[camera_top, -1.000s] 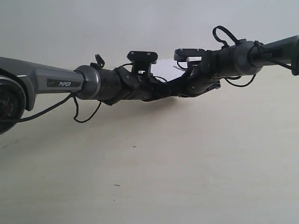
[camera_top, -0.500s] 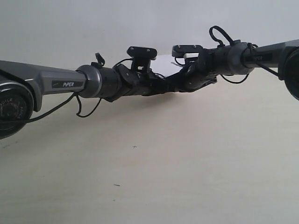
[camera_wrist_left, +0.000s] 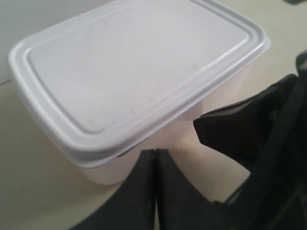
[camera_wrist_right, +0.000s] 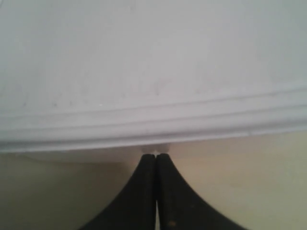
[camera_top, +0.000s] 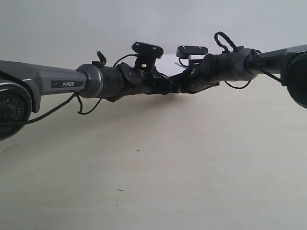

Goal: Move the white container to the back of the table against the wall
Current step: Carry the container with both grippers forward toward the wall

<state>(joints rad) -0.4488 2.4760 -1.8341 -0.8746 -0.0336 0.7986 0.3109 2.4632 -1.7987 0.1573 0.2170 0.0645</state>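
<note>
Across the table (camera_top: 168, 167), at its far part, the left gripper (camera_wrist_left: 154, 154) and the right gripper (camera_wrist_right: 156, 156) each have their fingers pressed together, with the tips against the near side of the white container (camera_wrist_left: 139, 72). Both should push evenly, so that it does not turn. The lid faces up, and the long axis seems to run left-right along the wall (camera_top: 144, 24) close behind.

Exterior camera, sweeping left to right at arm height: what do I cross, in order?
The arm at the exterior view's left → the white container, partly hidden behind both arms → the arm at the exterior view's right.
</note>
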